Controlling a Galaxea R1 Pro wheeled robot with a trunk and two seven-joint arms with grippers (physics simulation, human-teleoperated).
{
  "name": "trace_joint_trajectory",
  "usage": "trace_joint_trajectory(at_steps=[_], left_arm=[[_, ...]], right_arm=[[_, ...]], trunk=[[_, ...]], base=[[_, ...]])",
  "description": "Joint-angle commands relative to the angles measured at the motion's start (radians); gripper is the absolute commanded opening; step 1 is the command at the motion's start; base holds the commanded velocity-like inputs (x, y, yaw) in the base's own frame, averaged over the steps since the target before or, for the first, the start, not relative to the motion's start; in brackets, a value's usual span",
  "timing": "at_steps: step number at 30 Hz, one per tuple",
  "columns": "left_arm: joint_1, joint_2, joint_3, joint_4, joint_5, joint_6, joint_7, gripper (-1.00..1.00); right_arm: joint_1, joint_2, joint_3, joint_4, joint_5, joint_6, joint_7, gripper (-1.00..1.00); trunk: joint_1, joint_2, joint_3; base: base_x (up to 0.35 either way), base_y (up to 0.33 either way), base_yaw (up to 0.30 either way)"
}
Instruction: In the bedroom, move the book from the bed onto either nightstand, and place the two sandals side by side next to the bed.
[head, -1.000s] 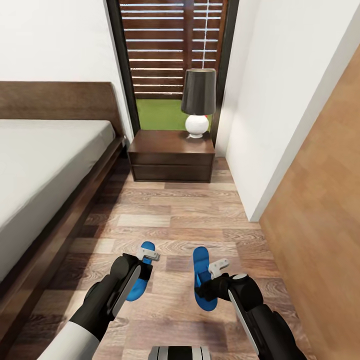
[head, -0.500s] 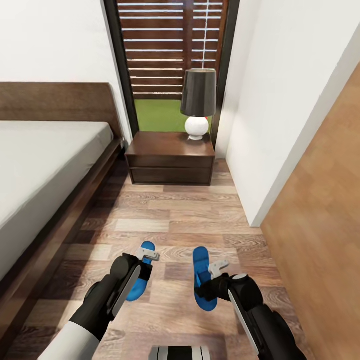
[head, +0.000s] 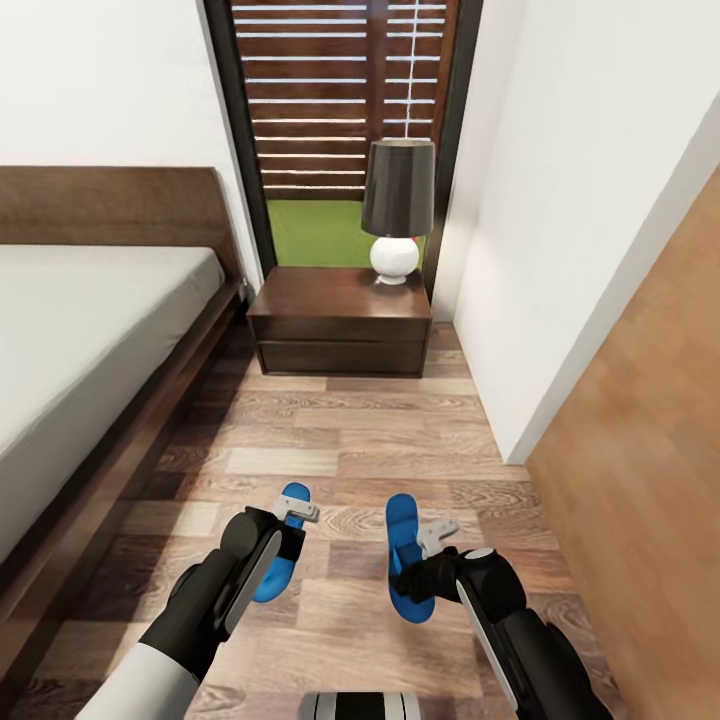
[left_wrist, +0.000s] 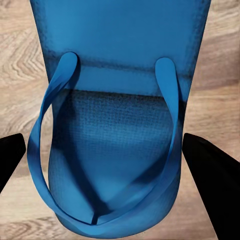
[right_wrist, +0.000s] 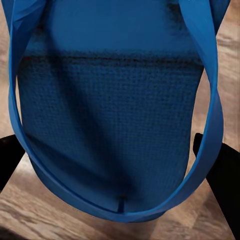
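**Both tools carrying a sandal each, above the floor beside the bed**

The left tool (head: 290, 520) is clamped on the left sandal (head: 272, 560), its dark fingers (left_wrist: 210, 175) flanking the sole at the toe end, with the thong strap (left_wrist: 50, 110) looping between them. The right tool (head: 432, 540) grips the right sandal (head: 405, 560) the same way; in the right wrist view its fingers (right_wrist: 220, 175) stand on either side of the sole. Both sandals seem to hang toe-down just clear of the plank floor (head: 350, 440), well apart from each other and pointing roughly the same way, toward the robot.

The bed (head: 90, 340) runs along the robot's left, its dark frame near the left arm. The nightstand stands at the head of the bed, against the wall, with a lamp (head: 397, 210) on its top. I cannot make out the book here.

The step in hand looks like setting the pair down. To do it well, I would bring the two soles closer until their long edges run parallel and nearly touch, with the toes level and close to the bed frame. Then lower both arms evenly so each sole lands flat, and let go only once it rests on the floor, so that neither sandal tips or skids out of line
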Motion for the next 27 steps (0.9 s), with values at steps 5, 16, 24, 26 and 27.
trace_joint_trajectory(at_steps=[5,16,24,26,27], left_arm=[[-0.001,0.000,-0.001,0.000,0.010,0.003,0.010,-1.00],[-0.001,0.000,-0.001,0.000,0.010,0.003,0.010,-1.00],[-0.001,0.000,-0.001,0.000,0.010,0.003,0.010,-1.00],[-0.001,0.000,-0.001,0.000,0.010,0.003,0.010,-1.00],[-0.001,0.000,-0.001,0.000,0.010,0.003,0.010,-1.00]], right_arm=[[-0.001,0.000,0.000,-0.001,0.010,0.004,0.008,-1.00],[0.000,0.000,-0.001,0.000,0.010,0.003,0.008,-1.00],[0.000,0.000,-0.001,0.002,0.009,0.002,0.009,-1.00],[0.000,0.000,-0.001,0.002,0.009,0.002,0.009,-1.00],[0.000,0.000,-0.001,0.002,0.009,0.002,0.009,-1.00]], trunk=[[0.000,0.000,-0.001],[0.000,0.000,-0.001],[0.000,0.000,-0.001],[0.000,0.000,-0.001],[0.000,0.000,-0.001]], base=[[0.128,0.000,0.000],[0.128,0.000,0.000],[0.128,0.000,0.000],[0.128,0.000,0.000],[0.128,0.000,0.000]])
